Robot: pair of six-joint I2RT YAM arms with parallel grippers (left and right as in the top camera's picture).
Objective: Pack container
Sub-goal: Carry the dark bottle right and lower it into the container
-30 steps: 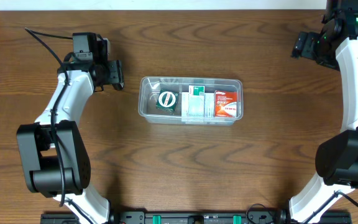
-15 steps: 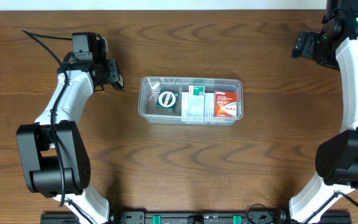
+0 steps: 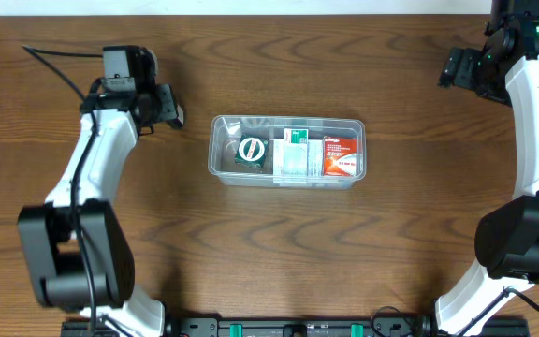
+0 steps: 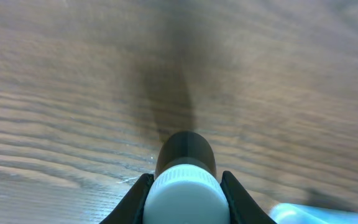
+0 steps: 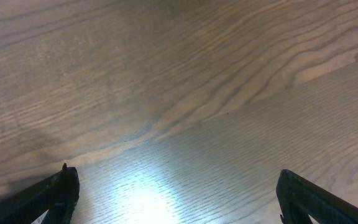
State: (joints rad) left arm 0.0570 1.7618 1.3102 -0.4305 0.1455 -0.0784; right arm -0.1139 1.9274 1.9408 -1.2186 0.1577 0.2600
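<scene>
One wooden table (image 3: 269, 243) fills the overhead view, and we see the left arm (image 3: 101, 159) reaching up its left side and the right arm (image 3: 531, 112) along its right edge. The container (image 3: 221, 159), a clear shallow tub, sits at the middle of the table, well apart from both arms. Three things lie side by side inside it: a dark green box (image 3: 251, 152) with a round white and green face at the left end, a white and green box (image 3: 293, 154) in the middle, and a red box (image 3: 342, 156) at the right end. The left gripper (image 4: 185, 177), up and to the left of the container, pinches a bottle (image 4: 186, 149) by its white cap, with the dark body pointing away over bare wood. The right gripper (image 5: 176, 177), near the far right corner, has its fingers spread wide above the wood.
</scene>
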